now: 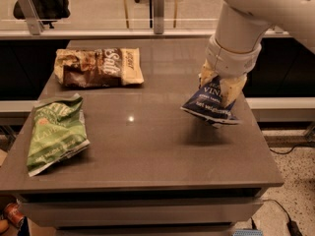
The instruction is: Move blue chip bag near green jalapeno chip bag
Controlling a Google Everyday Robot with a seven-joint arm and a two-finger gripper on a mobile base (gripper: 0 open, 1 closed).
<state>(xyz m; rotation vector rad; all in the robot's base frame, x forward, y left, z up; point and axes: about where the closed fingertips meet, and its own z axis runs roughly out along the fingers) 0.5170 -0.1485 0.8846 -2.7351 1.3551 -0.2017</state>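
The gripper (221, 85) at three o'clock clasped the blue chip bag (209, 106) aloft; next, a carry toward the green jalapeno chip bag (54, 132) at eight o'clock.

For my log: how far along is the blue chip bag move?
Done: the gripper has grasped the blue chip bag. In hand: it hangs lifted over the table at right. Left: carry it to the green jalapeno chip bag at the left edge, release.

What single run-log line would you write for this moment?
tool: shut on blue chip bag, lifted over table, image right | green jalapeno chip bag: lying image left, apart
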